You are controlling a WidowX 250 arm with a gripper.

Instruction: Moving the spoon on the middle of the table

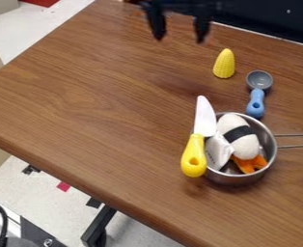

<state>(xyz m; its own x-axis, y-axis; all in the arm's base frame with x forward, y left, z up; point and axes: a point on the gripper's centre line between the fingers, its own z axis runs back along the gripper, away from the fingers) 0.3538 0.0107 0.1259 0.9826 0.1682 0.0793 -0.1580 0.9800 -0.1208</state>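
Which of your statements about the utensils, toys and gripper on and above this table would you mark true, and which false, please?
1. The blue-handled spoon with a round grey bowl lies on the brown wooden table. True.
2. The spoon is inside the round metal pot. False: it lies outside, beyond the rim.
3. The pot holds a white, rounded toy with a black band. True.
4. The knife with a pale blade has a blue handle. False: its handle is yellow.
5. The black gripper has its fingers closed on the spoon. False: they are apart, with nothing between them.
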